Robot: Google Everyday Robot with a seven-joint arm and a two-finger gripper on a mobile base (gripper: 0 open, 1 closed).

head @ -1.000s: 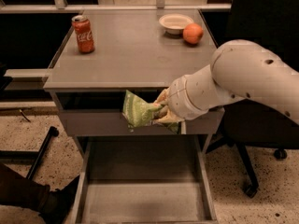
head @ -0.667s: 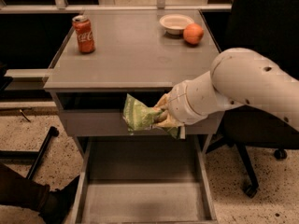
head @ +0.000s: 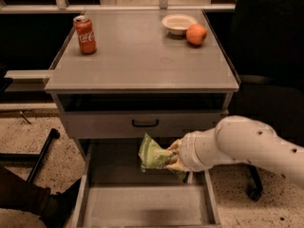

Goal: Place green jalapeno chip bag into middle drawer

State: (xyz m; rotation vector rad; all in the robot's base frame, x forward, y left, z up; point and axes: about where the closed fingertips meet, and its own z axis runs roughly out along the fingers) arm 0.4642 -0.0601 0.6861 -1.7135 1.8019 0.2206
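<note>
The green jalapeno chip bag is a crinkly light-green foil bag held in the air, just below the closed drawer front. My gripper is shut on the bag's right side, and my white arm reaches in from the lower right. The middle drawer is pulled out below, a wide gray box with a flat floor and thin side walls. The bag hangs over the back part of the drawer, above its floor.
A red cola can, a white bowl and an orange stand on the gray tabletop. The upper drawer front with a black handle is closed. A dark chair stands at the right, a black leg at the left.
My arm has dropped lower with the bag. The bag has moved from in front of the upper drawer front down to over the open middle drawer.
</note>
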